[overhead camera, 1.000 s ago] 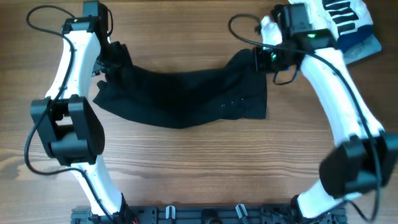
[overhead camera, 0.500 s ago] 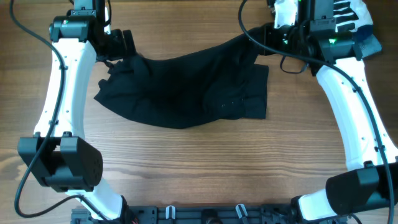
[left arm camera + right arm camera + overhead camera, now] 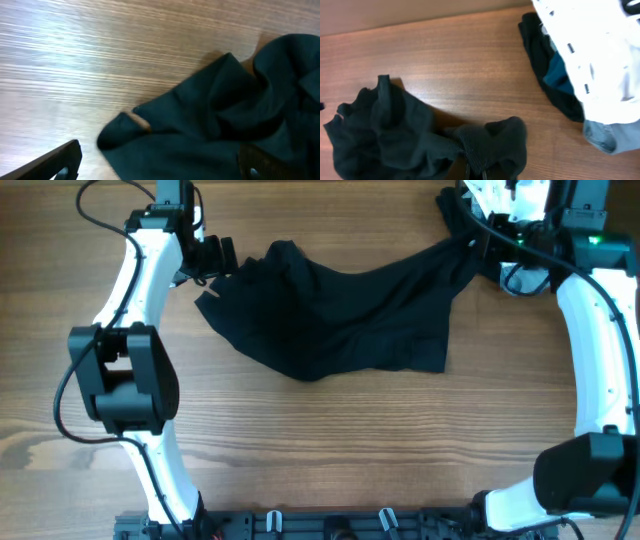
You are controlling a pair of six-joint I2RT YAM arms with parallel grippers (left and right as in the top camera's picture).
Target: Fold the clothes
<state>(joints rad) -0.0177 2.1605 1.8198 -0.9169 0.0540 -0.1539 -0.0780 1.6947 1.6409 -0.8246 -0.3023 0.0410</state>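
The black garment (image 3: 340, 310) lies crumpled across the far middle of the wooden table, stretched from upper left to upper right. My right gripper (image 3: 478, 242) is shut on its bunched right upper corner, which shows pinched between the fingers in the right wrist view (image 3: 482, 172). My left gripper (image 3: 218, 255) is at the garment's left upper edge. In the left wrist view its jaws stand wide open (image 3: 160, 152), with the black fabric (image 3: 225, 120) lying loose under and between them.
A white garment with black stripes (image 3: 600, 55) lies at the far right, over a dark piece (image 3: 545, 60) and a light-blue denim piece (image 3: 607, 137). Bare wooden tabletop (image 3: 330, 450) fills the near half.
Both arms have moved to the right. The black garment has been dragged to the right with them, and its right corner now sits farther right and farther back.
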